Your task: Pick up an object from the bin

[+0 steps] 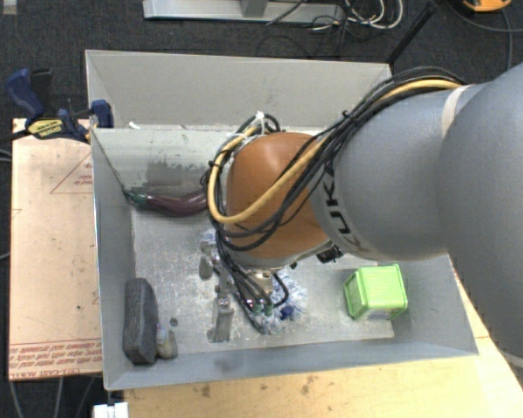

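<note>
My gripper [220,319] reaches down under the orange wrist cover to the bin floor, a little left of the bin's middle and near the front wall. Right beside it, on its right, lies a crumpled blue-and-white thing [281,308], partly hidden by the wrist's cables. A green block [376,291] sits further right on the floor, apart from the gripper.
A dark purple eggplant-shaped thing [167,201] lies against the back left wall. A long dark grey stone-like bar [139,320] lies along the left wall with a small pebble [166,347] next to it. The arm covers the bin's right and back.
</note>
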Tool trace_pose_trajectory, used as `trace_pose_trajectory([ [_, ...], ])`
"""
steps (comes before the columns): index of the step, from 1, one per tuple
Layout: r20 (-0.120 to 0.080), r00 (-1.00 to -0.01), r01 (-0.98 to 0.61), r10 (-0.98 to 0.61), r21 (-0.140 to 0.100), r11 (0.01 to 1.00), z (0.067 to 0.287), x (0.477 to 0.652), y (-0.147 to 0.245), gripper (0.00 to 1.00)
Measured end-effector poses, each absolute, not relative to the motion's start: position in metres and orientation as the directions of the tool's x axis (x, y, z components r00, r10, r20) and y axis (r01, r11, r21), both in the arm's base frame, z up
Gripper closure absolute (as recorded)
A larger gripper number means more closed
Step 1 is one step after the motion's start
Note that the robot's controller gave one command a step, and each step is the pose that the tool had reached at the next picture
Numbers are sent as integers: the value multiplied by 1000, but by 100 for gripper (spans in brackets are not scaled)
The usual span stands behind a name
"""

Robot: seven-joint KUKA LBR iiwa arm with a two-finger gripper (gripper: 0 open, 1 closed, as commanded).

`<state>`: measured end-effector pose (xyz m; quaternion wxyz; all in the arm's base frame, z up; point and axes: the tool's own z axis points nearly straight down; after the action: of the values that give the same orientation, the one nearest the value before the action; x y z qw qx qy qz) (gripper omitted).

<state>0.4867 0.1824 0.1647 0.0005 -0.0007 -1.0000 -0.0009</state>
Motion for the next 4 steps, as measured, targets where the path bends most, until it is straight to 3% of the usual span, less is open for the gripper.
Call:
trace_pose_trajectory([
  [1, 1, -1000, 1, 1, 2, 1000, 165, 487, 182, 0],
  [2, -1, -1000, -26, -26, 1, 1000, 181, 543, 152, 0],
  [3, -6, -999, 49, 49, 1, 999, 191, 571, 136, 0],
  [4, -4, -996, 92, 92, 3, 996, 172, 555, 117, 0],
])
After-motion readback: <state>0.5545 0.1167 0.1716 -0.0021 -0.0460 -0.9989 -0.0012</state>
